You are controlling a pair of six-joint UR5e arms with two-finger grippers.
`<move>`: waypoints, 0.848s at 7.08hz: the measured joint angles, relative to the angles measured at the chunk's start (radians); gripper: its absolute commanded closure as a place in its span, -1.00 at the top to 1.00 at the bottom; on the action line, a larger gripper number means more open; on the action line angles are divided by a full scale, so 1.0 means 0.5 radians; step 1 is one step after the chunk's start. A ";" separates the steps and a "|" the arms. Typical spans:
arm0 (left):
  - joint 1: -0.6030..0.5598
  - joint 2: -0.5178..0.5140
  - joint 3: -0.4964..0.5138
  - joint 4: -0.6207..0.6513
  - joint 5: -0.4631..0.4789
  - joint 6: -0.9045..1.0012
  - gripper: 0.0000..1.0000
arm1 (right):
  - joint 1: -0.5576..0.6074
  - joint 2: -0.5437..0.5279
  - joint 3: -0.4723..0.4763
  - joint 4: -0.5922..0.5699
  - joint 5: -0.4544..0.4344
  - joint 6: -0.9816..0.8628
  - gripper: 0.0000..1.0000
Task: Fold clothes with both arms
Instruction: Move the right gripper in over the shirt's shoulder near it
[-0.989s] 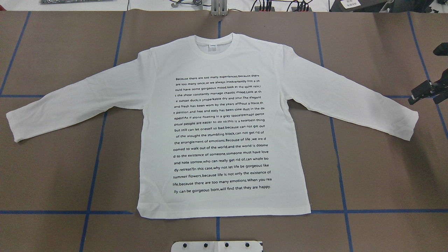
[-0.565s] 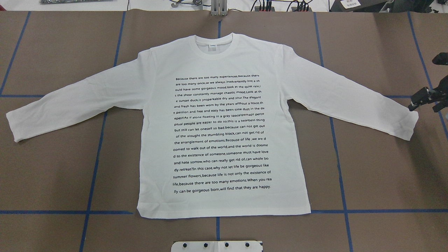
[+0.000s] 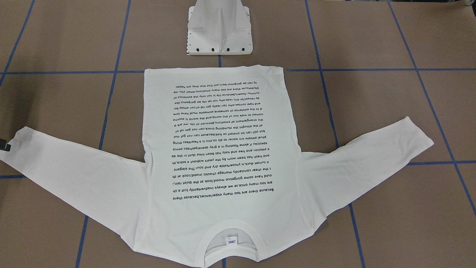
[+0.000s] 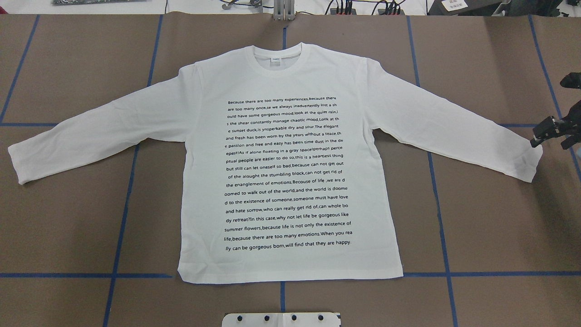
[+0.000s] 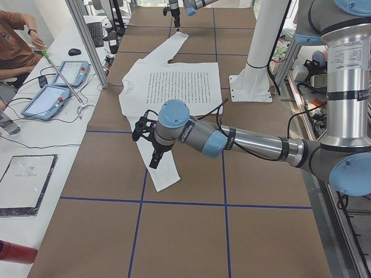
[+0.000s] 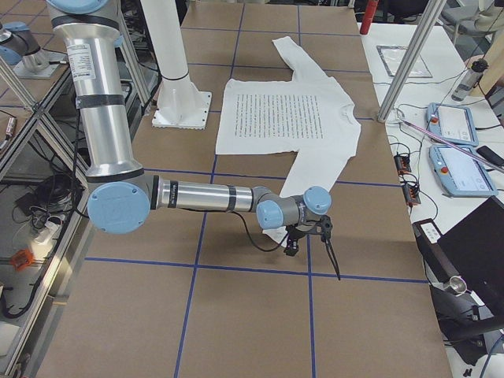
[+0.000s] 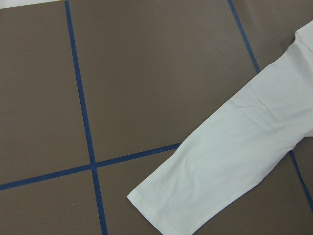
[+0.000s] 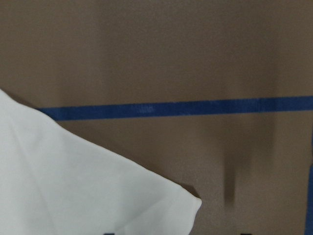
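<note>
Hem nearest the base: white long-sleeved T-shirt (image 4: 290, 172) lies flat, print up, on the brown table (image 4: 490, 218), unfolded. Right gripper (image 4: 554, 132), fingers spread wide, hovers at the right cuff (image 4: 529, 161), likely to pinch it. Left gripper (image 5: 152, 152) hangs above the left cuff (image 5: 162, 179), spread not discernible. Collar (image 4: 281, 56) farthest.

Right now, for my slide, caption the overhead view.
White long-sleeved shirt flat on the brown table, print up, sleeves spread; open right gripper beside one cuff.

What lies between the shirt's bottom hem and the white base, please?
Only bare brown table crossed by blue tape, as the overhead view shows.
</note>
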 measured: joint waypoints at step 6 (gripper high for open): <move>0.000 0.003 -0.027 0.003 0.002 0.003 1.00 | -0.049 0.078 -0.114 -0.001 -0.010 -0.001 -1.00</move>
